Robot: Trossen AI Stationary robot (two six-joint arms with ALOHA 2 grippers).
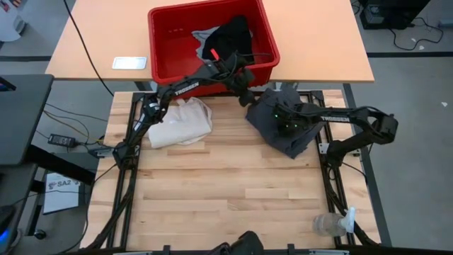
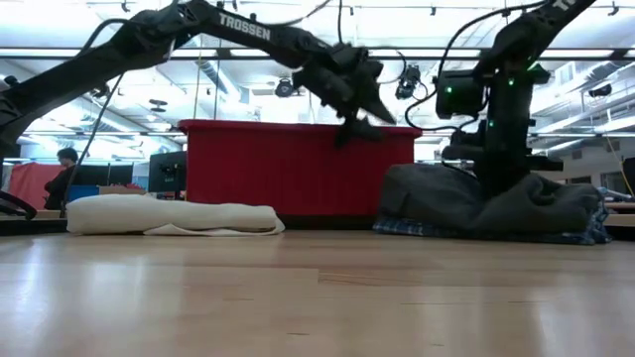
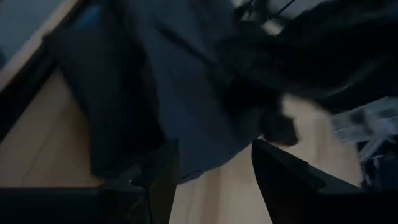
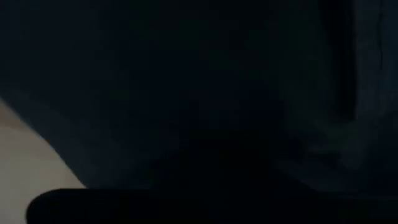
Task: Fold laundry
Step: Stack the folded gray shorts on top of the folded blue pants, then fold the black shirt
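- i see the red bin (image 1: 166,42) standing past the bench (image 1: 226,191), holding a black garment (image 1: 230,35) and a light grey piece (image 1: 204,35).
- my left gripper (image 1: 249,97) hangs by the bin's near wall, jaws parted and empty, just beside the dark grey garment (image 1: 272,124).
- my right gripper (image 1: 283,122) presses into that rumpled heap; its jaws i cannot tell.
- plaid cloth (image 2: 407,227) peeks from under the heap.
- a cream tote (image 1: 180,122) lies slumped, well apart.
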